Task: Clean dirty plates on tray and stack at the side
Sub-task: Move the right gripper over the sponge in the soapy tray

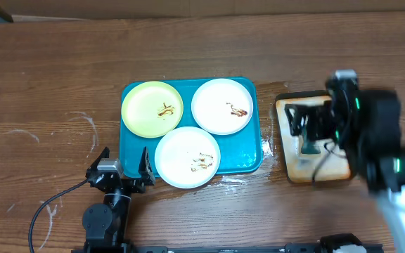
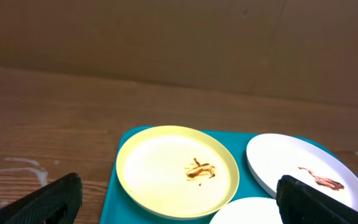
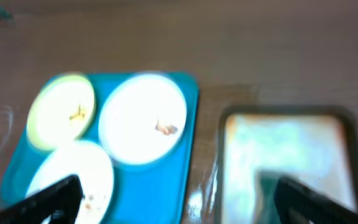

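1. Three plates (image 1: 222, 105) lie flat in the teal tray (image 1: 248, 156), which sits near the middle of the wooden table (image 1: 48, 70).
2. The yellow-green plate (image 1: 152, 109) fills the tray's far-left corner and has a brown smear near its centre.
3. The far white plate (image 1: 220, 91) sits just beside it in the far-right corner, with a small brown smear right of centre.
4. The near white plate (image 1: 187, 157) lies in front of and between the other two. Its near edge hangs over the tray's near rim, and thin brown streaks mark its right half.
5. The left gripper (image 1: 124, 163) is at the tray's near-left corner with its fingers spread wide and nothing between them. One finger is well above the level of the near white plate; they do not touch.
6. The right gripper (image 3: 178, 186) hangs above the small tan tray (image 1: 294, 169), a black-rimmed tray just right of the teal one. Its fingers are wide apart and empty. This arm is motion-blurred.
7. A wet sheen (image 1: 268, 149) shows on the table between the two trays.
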